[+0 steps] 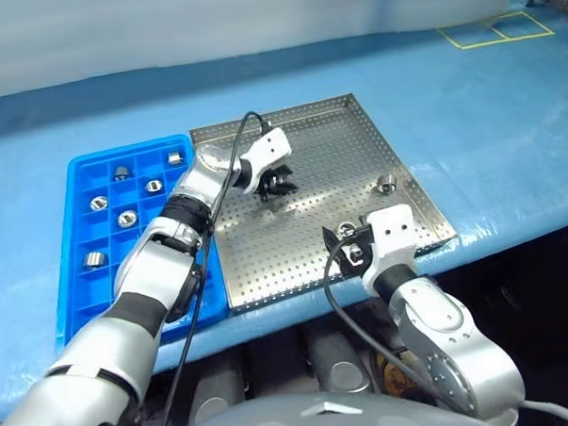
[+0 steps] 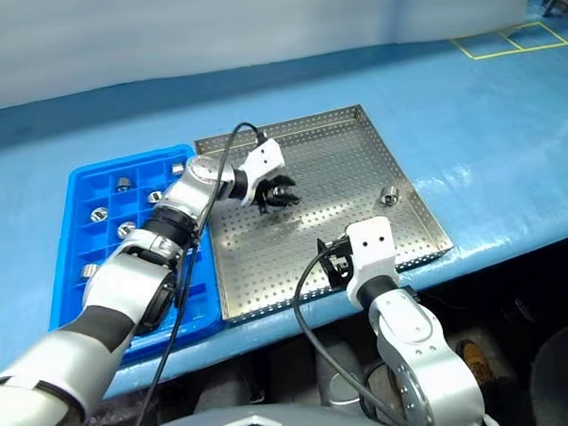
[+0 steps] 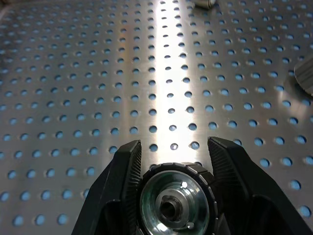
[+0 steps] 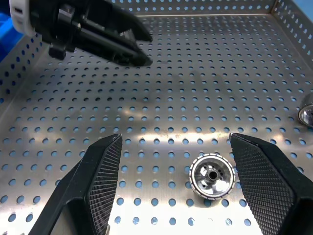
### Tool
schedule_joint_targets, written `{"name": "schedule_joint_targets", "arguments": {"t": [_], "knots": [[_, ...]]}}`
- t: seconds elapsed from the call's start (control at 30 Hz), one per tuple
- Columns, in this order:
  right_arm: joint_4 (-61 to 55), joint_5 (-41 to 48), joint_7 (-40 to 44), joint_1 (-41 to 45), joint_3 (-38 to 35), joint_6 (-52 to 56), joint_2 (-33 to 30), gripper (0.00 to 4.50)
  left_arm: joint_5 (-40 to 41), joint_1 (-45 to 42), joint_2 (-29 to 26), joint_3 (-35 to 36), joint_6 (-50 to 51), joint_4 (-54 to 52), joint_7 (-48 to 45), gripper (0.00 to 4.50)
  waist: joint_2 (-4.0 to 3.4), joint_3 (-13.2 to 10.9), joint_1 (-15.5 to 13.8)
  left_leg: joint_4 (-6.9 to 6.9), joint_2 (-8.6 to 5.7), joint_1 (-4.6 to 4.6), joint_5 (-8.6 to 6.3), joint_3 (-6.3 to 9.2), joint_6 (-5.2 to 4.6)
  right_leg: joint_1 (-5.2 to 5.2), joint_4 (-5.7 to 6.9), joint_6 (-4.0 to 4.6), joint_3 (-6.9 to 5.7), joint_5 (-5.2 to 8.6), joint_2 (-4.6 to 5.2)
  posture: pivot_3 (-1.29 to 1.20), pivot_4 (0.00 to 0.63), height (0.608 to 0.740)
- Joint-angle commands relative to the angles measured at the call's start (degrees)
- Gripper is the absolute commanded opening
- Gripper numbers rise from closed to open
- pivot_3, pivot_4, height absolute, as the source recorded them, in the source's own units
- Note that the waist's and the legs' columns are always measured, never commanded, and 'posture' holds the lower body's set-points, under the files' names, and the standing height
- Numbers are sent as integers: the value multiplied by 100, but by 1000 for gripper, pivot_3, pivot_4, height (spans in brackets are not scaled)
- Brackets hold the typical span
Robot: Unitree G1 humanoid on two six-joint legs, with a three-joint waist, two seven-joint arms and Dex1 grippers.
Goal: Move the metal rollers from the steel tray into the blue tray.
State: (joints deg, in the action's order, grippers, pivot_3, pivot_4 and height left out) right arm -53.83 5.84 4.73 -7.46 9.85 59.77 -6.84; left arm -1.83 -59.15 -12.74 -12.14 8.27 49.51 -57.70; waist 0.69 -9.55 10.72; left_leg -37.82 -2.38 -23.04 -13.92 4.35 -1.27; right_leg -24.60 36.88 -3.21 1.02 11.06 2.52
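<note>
Both arms are glossy silver-grey shells with black joint bands, and each wrist ends in a white block housing. A thin black cable loops along each forearm. The left gripper [image 3: 171, 161] and right gripper [image 4: 173, 171] carry black fingers with finely cross-hatched inner pads.

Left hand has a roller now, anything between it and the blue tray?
Nothing visible. The left hand is shut on a metal roller above the steel tray. The blue tray sits right beside the steel tray, past its low rim. Several compartments already hold rollers; many are empty. The right hand is open, off to the other side.
</note>
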Motion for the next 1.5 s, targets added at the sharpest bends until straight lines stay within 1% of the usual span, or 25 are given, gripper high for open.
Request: {"name": "schedule_joint_targets", "arguments": {"t": [0.03, 0.13, 0.23, 0.33, 0.43, 0.53, 0.6, 0.67, 0.77, 0.87, 0.93, 1.03, 1.13, 1.27, 1.5], "knots": [[15, 138, 89, 254, 108, -97, 18, 3710, 477, 274, -502, 635, 634, -1771, 169, 1912, -2, 1, -68, 1, 1, 1, 0, 0, 1, -1, 3, 1, 2, 0, -1, -127, 150, 740], [198, 190, 178, 517, 271, -114, 11, 3710, 582, 852, -990, 881, 1246, -3104, 378, 1912, -9, 5, -152, 9, 3, 15, 1, -3, 4, 1, 5, 8, 15, -4, 2, -91, 150, 740], [575, 234, 417, 976, 634, -278, -102, 3710, 690, 1755, -1648, 1316, 1907, -4554, 597, 1912, -11, 4, -326, 15, 3, 26, 4, -6, 10, 2, 8, 19, 22, -9, -2, -14, 150, 740], [965, 249, 636, 1363, 932, -465, -188, 3710, 883, 2641, -2060, 1791, 2477, -5662, 838, 1912, -8, 3, -580, 18, 3, 27, 8, -4, 15, 1, 8, 29, 18, -12, -6, 50, 150, 740], [1273, 240, 836, 1681, 1192, -621, -265, 3710, 1135, 3546, -2474, 2204, 2824, -6594, 817, 1912, -2, 0, -845, 17, 0, 25, 8, 2, 15, 5, 3, 39, 6, -14, -3, 90, 150, 740], [1418, 310, 972, 1822, 1274, -709, -249, 3710, 1303, 4385, -2888, 2615, 3243, -7406, 824, 1912, 3, 0, -1052, 15, -4, 23, 5, 9, 11, 6, -7, 42, -2, -14, 1, 125, 150, 740], [1496, 370, 1054, 1864, 1296, -758, -229, 3710, 1350, 4874, -3075, 2902, 3488, -7805, 915, 1912, 4, 1, -1144, 12, -6, 24, 3, 15, 10, 3, -14, 44, -10, -13, 2, 159, 150, 740], [1712, 376, 1168, 1931, 1448, -889, -209, 3710, 1360, 5552, -3079, 3318, 3756, -8241, 1054, 1912, 9, 4, -1175, 14, -5, 25, 3, 16, 11, 8, -14, 47, -13, -11, 4, 184, 150, 740], [1937, 377, 1284, 2003, 1604, -1050, -183, 3710, 1441, 6116, -2985, 3583, 3913, -8583, 1257, 1912, 10, 4, -1233, 21, 0, 32, 9, 15, 22, 10, -4, 61, -15, 16, 2, 202, 150, 740], [2173, 338, 1415, 2122, 1820, -1230, -190, 3710, 1352, 6659, -2679, 3762, 3763, -8775, 1661, 1912, 10, 4, -1313, 26, 6, 36, 18, 29, 37, 10, -1, 67, -29, 23, -1, 223, 150, 740], [2252, 349, 1478, 2189, 1873, -1290, -177, 3710, 1356, 6967, -2497, 3790, 3774, -8903, 1846, 1912, 11, 5, -1328, 27, 8, 38, 21, 33, 43, 11, 1, 72, -30, 26, -1, 230, 150, 740], [2289, 384, 1524, 2221, 1835, -1316, -172, 3710, 1402, 7263, -2436, 3752, 3850, -9067, 1963, 1912, 14, 6, -1360, 27, 7, 39, 22, 36, 44, 11, 1, 74, -31, 26, -1, 234, 150, 740], [2289, 412, 1540, 2221, 1762, -1293, -184, 3710, 1380, 7557, -2510, 3652, 3998, -9193, 2044, 1912, 14, 6, -1389, 27, 5, 40, 23, 41, 45, 8, 0, 76, -35, 27, -3, 234, 150, 740], [2264, 417, 1536, 2203, 1750, -1274, -200, 3710, 1482, 7711, -2565, 3560, 4169, -9284, 2070, 1912, 14, 6, -1411, 30, 5, 39, 22, 40, 45, 7, -1, 82, -37, 31, -4, 221, 150, 740], [2204, 420, 1474, 2140, 1738, -1234, -185, 3710, 1521, 7999, -2921, 3328, 4604, -9423, 2024, 1912, 14, 6, -1394, 45, 7, 38, 23, 36, 46, 8, -2, 90, -37, 35, -2, 212, 150, 740]]}}
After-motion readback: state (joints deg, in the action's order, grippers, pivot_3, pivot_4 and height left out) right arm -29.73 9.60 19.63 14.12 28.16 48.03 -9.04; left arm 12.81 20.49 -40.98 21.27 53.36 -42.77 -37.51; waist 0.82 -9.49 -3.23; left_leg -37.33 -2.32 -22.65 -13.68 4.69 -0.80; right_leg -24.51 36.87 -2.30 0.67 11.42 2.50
